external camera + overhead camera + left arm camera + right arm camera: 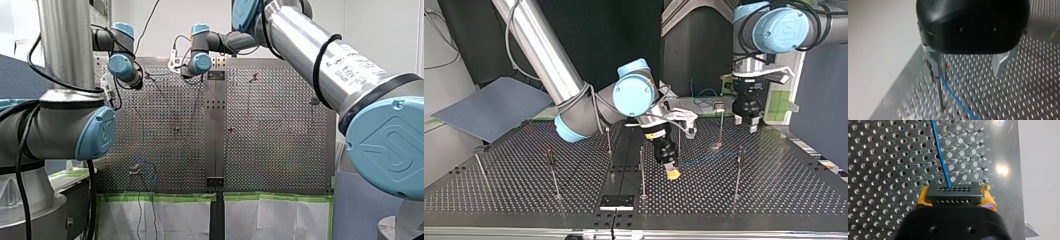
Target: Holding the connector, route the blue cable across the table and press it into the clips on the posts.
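Observation:
In the right wrist view, my right gripper (pixel 954 195) is shut on the black connector (pixel 953 194), with its yellow pads (pixel 921 198) on the connector's two ends. The blue cable (pixel 940 152) leaves the connector and runs ahead over the perforated plate. In the top view this gripper (pixel 671 171) hangs low over the table (pixel 774 185) near the middle post (pixel 642 170). My left gripper (pixel 966 72) is open, with nothing between its metal fingers (pixel 998 65). A thin post (pixel 941 93) stands just by one finger, and the blue cable (pixel 955 100) passes it.
Several thin posts stand on the table, among them ones at the top view's right (pixel 737 172), far left and left (pixel 553 172). A dark rail (pixel 621 165) runs down the table's middle. Loose wires (pixel 142 170) lie at the front view's near edge.

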Robot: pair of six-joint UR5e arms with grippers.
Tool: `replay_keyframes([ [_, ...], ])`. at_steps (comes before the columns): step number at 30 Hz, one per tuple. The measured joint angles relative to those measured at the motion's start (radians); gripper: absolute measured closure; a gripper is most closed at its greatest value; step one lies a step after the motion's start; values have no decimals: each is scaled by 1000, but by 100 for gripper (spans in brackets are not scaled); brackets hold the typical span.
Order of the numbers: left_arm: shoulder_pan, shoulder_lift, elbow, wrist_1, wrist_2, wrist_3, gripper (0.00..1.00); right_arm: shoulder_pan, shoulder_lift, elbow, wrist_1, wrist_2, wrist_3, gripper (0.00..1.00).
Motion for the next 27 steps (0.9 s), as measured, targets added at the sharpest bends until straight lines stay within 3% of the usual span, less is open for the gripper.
replay_keyframes([
  [10, -29, 9, 11, 18, 84, 55, 0, -11, 0, 0, 5, 0, 0, 100],
  [27, -79, -49, 115, 50, 90, 64, 0, -13, 1, -4, 6, -3, -1, 100],
])
